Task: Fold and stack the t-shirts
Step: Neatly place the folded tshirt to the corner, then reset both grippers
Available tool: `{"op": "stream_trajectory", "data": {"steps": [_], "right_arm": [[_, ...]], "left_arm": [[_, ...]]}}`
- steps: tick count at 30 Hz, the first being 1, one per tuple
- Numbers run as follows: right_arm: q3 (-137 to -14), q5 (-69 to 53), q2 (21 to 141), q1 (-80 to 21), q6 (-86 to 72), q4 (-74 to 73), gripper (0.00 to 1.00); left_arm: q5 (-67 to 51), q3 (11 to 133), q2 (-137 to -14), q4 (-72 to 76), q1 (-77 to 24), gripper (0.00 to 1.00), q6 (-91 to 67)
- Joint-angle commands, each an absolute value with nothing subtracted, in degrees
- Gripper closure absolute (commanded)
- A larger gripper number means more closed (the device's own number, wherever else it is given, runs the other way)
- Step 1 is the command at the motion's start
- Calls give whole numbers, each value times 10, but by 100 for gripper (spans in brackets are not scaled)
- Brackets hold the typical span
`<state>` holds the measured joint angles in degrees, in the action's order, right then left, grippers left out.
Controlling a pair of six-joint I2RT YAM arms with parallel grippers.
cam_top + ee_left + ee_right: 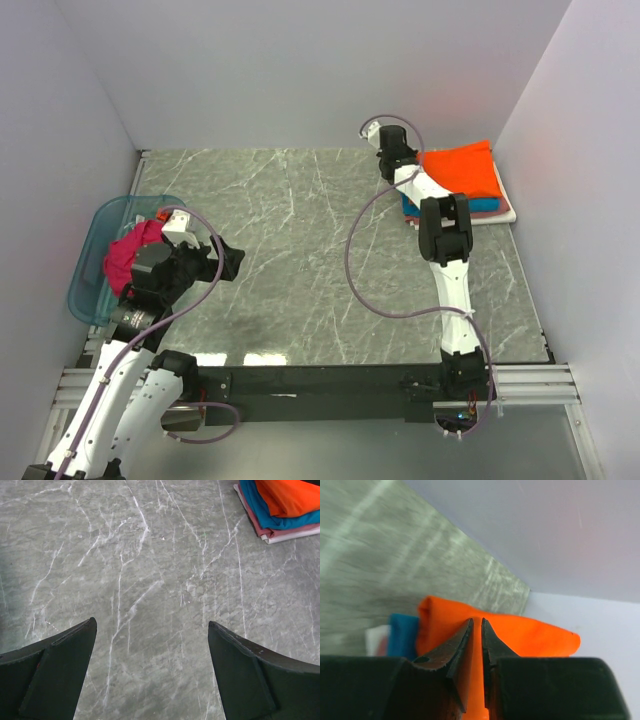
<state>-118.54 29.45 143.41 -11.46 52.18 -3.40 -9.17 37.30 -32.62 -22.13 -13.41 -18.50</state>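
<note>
Should the right gripper (pixel 475 621), pinched on the orange shirt (pixel 525 635), pull away unreleased, it could drag the stack (pixel 480 208) askew (the left gripper (pixel 151 623) hangs spread, empty).

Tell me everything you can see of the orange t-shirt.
The orange t-shirt is bright, plain, soft-looking cloth, folded into a rectangle. It lies flat on top of the stack in the far right corner, resting on a teal shirt. The right gripper is over its left edge, jaws nearly closed; any pinch is unclear.
</note>
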Motion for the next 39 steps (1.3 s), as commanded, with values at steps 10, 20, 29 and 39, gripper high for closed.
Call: {"op": "stream_trajectory", "data": {"steps": [10, 20, 29, 39], "right_arm": [[-1146, 272, 1388, -166, 504, -1, 81], [-969, 108, 1104, -197, 296, -101, 82], [-699, -90, 758, -182, 230, -157, 72], [-515, -171, 491, -34, 139, -163, 30]], "left_arm": [[-84, 375, -324, -209, -131, 2, -179], [-69, 377, -311, -209, -131, 2, -182], [-59, 395, -300, -206, -129, 0, -193], [-14, 440, -366, -192, -105, 0, -214]]}}
